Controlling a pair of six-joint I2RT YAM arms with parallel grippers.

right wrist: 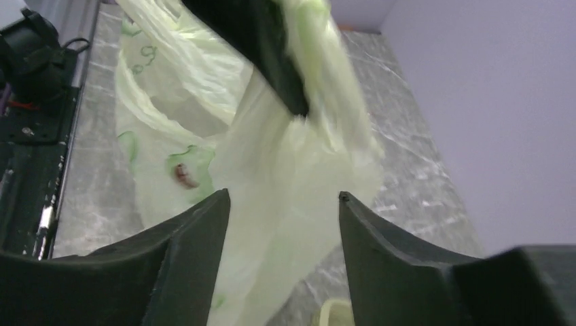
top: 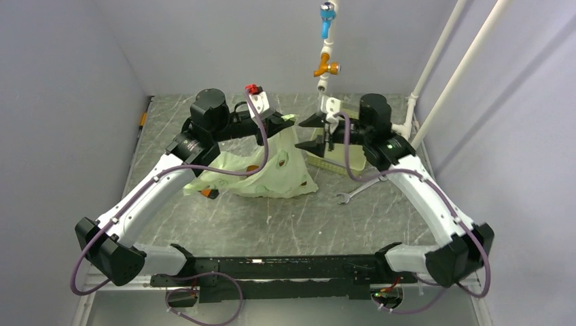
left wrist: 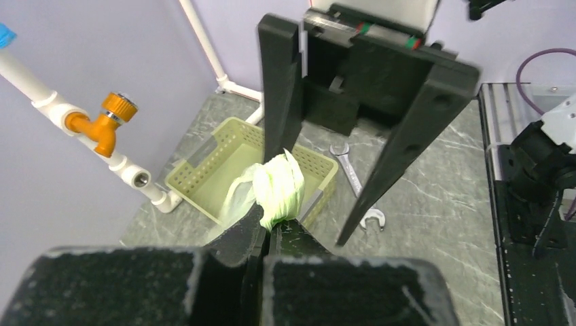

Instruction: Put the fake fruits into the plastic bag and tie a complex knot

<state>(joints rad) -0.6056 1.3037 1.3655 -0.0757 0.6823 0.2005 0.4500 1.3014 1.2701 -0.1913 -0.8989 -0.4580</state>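
Bag: The bag (top: 275, 173) sits mid-table, nearer the far edge. Its body is slumped on the table and its top is gathered and lifted.
Left gripper: We see the left gripper (left wrist: 267, 227) with fingers pressed together, pinching the bunched top of the bag.
Right gripper: The right gripper (right wrist: 282, 200) faces that bunch from the right with fingers spread and nothing held. The film hangs just beyond its tips, and we cannot tell whether it touches them.
Fruits: We cannot pick out the fruits with certainty. Small brownish marks show through the film low in the bag, but we cannot tell whether they are fruit or print.
Handling: We judge the bag very light, soft and crinkly. It looks slippery when bunched and easy to tear if pulled against a hard edge, and it will not keep any shape we give it.
Where to hold: We would take a gathered rope of film close under the left pinch, not a single loose layer.
Risk: We think a thin bunch could slide out of a closing grip.
Nearby: A tray (left wrist: 197, 193) and a wrench (top: 358, 189) lie toward the far right corner. A small block (top: 209, 193) sits by the bag's left edge.
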